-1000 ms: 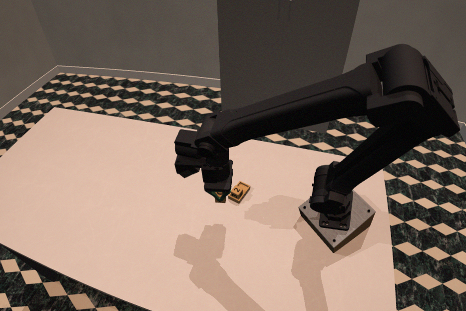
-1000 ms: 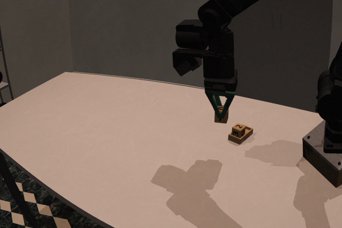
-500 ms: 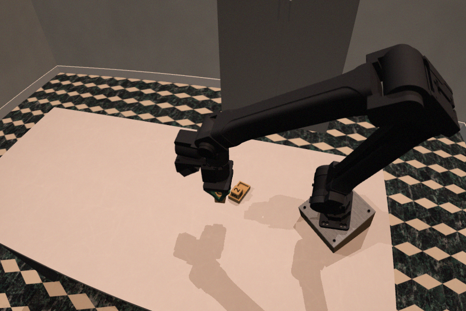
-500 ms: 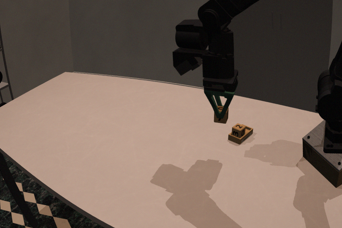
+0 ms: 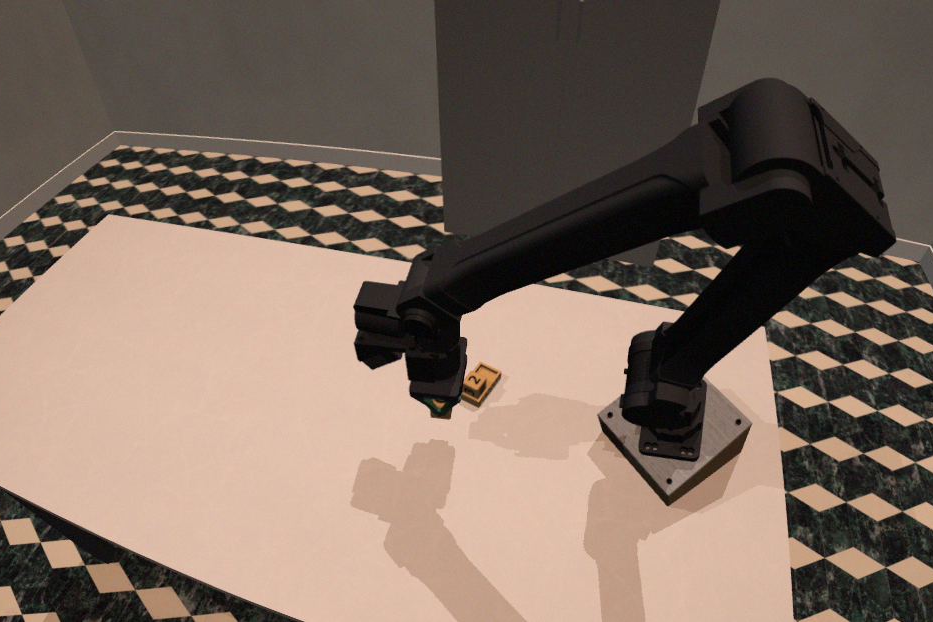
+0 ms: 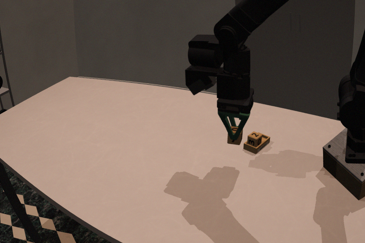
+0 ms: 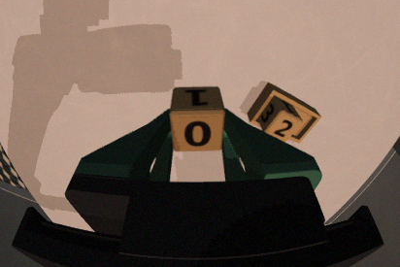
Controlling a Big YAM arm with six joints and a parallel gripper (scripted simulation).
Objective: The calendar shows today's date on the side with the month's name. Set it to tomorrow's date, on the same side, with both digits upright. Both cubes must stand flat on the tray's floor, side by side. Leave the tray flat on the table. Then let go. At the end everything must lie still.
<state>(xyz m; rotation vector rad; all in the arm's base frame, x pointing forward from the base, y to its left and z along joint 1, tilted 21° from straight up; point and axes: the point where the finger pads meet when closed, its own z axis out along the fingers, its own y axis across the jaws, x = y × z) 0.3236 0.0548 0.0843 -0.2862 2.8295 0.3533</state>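
Observation:
My gripper (image 5: 441,405) (image 6: 233,137) (image 7: 197,116) points down and is shut on a wooden cube (image 5: 441,415) (image 6: 231,142) (image 7: 197,144). In the wrist view its top face shows 0 and the face beyond shows 1; a fingertip partly hides a digit in the exterior view. It hangs beside the tray (image 5: 474,401) (image 6: 249,149) (image 7: 295,103), left of it in the top and exterior views; its exact height is unclear. The tray lies flat. The other cube (image 5: 474,379) (image 6: 254,138) (image 7: 283,128) stands in one end, 2 on top, 3 and 0 on its sides. Faint lettering on the tray's right-front wall is unreadable.
The tray's other half, toward the back right in the exterior view, holds no cube. The arm's metal base block (image 5: 716,432) (image 6: 340,172) stands on the table (image 5: 188,366) (image 6: 116,143) right of the tray. Arm shadows fall across the table near the tray.

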